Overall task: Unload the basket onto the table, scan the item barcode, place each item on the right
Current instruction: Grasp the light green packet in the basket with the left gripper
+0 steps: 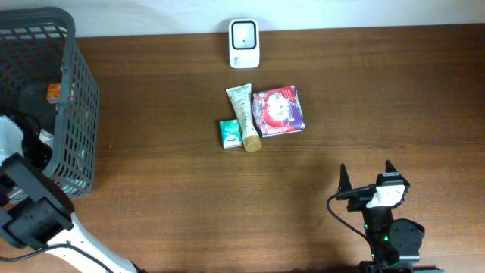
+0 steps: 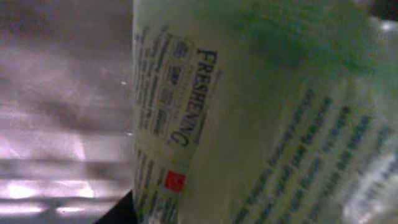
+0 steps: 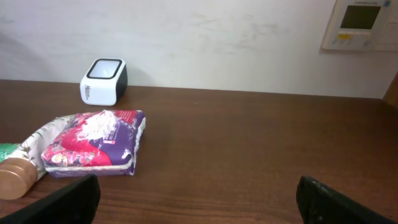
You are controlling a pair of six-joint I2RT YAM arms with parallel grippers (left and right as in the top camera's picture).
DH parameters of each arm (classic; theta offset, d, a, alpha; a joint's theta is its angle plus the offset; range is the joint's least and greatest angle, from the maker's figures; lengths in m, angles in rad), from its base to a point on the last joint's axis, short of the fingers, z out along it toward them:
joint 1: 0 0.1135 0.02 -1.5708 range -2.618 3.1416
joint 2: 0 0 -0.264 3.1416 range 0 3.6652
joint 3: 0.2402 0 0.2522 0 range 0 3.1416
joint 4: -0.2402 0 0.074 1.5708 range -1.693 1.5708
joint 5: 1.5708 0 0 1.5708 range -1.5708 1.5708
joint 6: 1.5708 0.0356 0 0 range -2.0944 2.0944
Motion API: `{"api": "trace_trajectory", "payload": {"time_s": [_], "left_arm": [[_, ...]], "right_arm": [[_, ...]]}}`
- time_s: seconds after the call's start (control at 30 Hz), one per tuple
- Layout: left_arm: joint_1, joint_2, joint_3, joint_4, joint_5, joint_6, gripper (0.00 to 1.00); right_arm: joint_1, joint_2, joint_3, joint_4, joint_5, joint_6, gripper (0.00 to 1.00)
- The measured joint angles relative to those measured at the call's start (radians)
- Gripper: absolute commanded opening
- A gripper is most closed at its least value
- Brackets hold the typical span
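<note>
Left arm [image 1: 34, 216] reaches down into the basket [image 1: 79, 98], probably because the item you need to scan lies there. A pale green pack [image 2: 261, 112] printed FRESHENING fills the left wrist view at very close range, with no barcode legible on this face. The left gripper's fingers are hidden, so you cannot tell whether it grips the pack. Right gripper [image 1: 366, 168] stands wide apart and empty, parked well away from the scanner [image 1: 244, 43], which keeps the approach clear.
</note>
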Motion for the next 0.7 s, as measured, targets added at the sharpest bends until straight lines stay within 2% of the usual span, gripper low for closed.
{"api": "trace_trajectory", "payload": {"time_s": [0.1,0.17,0.33,0.43,0.53,0.6,0.7], "left_arm": [[0.0,0.018,0.162,-0.039,-0.005,-0.024,0.08],[0.0,0.023,0.295,-0.07,-0.005,-0.064,0.0],[0.0,0.029,0.763,-0.13,0.043,-0.319,0.0],[0.0,0.025,1.052,-0.13,0.219,-0.48,0.0],[-0.002,0.022,1.262,-0.103,0.444,-0.699,0.0],[-0.018,0.014,1.361,-0.088,0.643,-0.82,0.0],[-0.098,0.011,1.4,-0.168,0.815,-0.873,0.0]], "right_arm": [[0.0,0.0,0.0,0.0,0.0,0.001,0.99],[0.0,0.0,0.0,0.0,0.0,0.0,0.99],[0.0,-0.001,0.0,0.0,0.0,0.0,0.99],[0.0,-0.001,0.0,0.0,0.0,0.0,0.99],[0.0,-0.001,0.0,0.0,0.0,0.0,0.99],[0.0,-0.001,0.0,0.0,0.0,0.0,0.99],[0.0,-0.001,0.0,0.0,0.0,0.001,0.99]]}}
